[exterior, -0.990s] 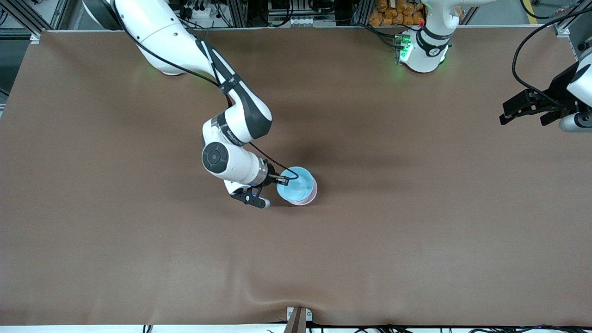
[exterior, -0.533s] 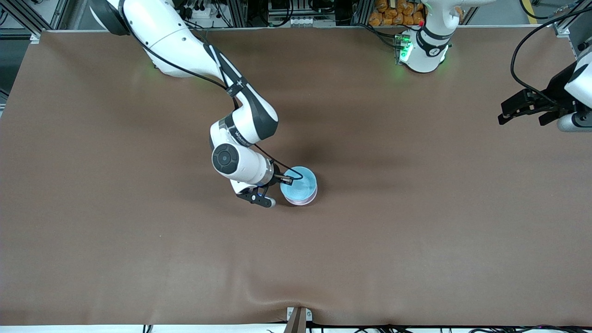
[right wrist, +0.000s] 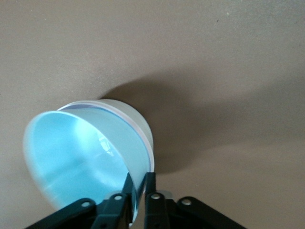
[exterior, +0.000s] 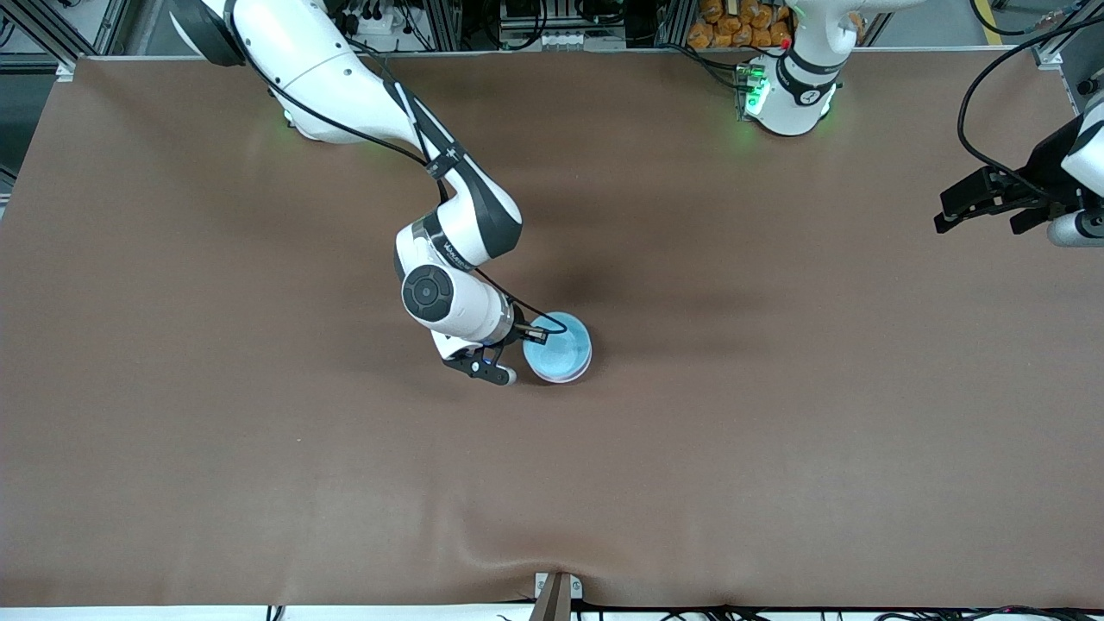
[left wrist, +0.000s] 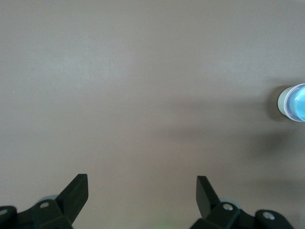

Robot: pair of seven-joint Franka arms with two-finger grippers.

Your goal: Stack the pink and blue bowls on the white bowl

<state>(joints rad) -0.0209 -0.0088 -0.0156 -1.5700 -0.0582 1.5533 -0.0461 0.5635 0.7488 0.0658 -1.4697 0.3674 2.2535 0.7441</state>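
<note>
At the mid-table spot, toward the right arm's end of the brown cloth-covered table (exterior: pixel 776 448), the right gripper (exterior: pixel 523 335) is seen clamped on the rim of the glossy light sky-blue round bowl (exterior: pixel 559 347); in the right wrist view its fingers (right wrist: pixel 125 198) are drawn almost together with the thin blue wall pinched between them. The blue bowl is nested in the stack, a sliver of the pale pink glossy bowl (exterior: pixel 571 376) showing under its edge at the side nearer the front camera, and a pale outer wall, judged to be the small white glossy bowl (right wrist: pixel 138 125), is seen around it in the right wrist view. The step in hand is judged to be the seating of the last bowl, so the task appears all but finished. What the next move calls for is that the fingers be parted and the gripper be lifted straight up, so that the stack is not dragged or tipped. Whether the blue bowl is fully seated or slightly tilted cannot be told, and the pink bowl is almost wholly hidden. Farther toward the left arm's end of the table, the left gripper (exterior: pixel 983 205) is held waiting above the table's edge, its fingers (left wrist: pixel 76 191) spread wide with nothing between them; in the left wrist view the stack is cut off at the border.
</note>
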